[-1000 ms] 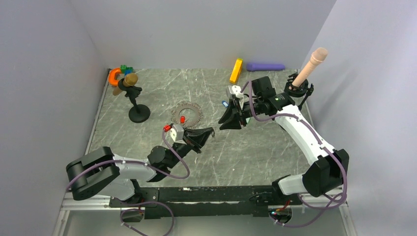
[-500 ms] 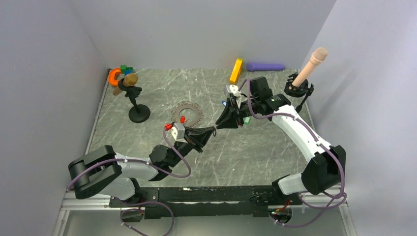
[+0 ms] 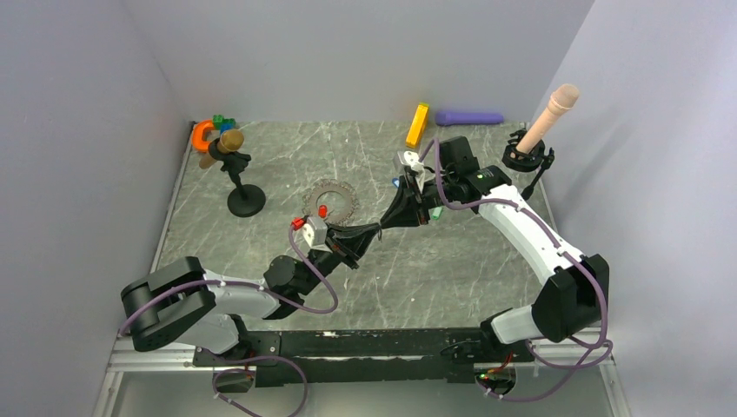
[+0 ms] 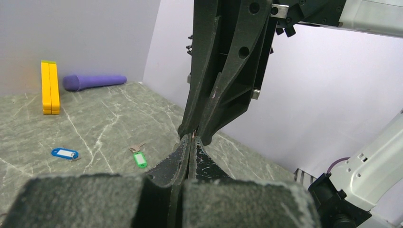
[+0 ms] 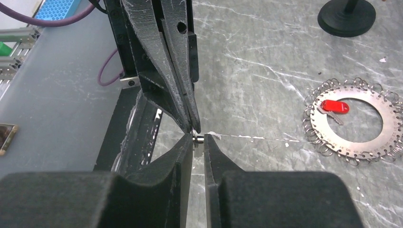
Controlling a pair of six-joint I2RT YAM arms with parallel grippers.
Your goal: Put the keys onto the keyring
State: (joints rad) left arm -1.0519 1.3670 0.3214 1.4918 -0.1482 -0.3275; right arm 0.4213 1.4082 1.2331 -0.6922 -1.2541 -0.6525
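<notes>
The keyring (image 3: 332, 201) is a flat metal ring with small wire rings round its rim, lying left of centre; it also shows in the right wrist view (image 5: 354, 124). The red key (image 3: 322, 210) lies in its hole (image 5: 334, 107). The blue key (image 4: 65, 153) and the green key (image 4: 139, 159) lie on the table near the right arm. The black-rimmed key is not visible. My left gripper (image 3: 372, 231) (image 4: 191, 140) is shut with a thin metal glint at its tips. My right gripper (image 3: 387, 221) (image 5: 198, 140) meets it tip to tip, closed on a small metal piece.
A black stand (image 3: 244, 200) with a wooden top and an orange horseshoe piece (image 3: 202, 135) are at the back left. A yellow block (image 3: 418, 124) and a purple cylinder (image 3: 469, 117) lie at the back. A pink peg on a black holder (image 3: 546, 122) stands at the back right.
My right gripper has barely moved, and its tips meet the left gripper's tips. The left gripper has barely moved.
</notes>
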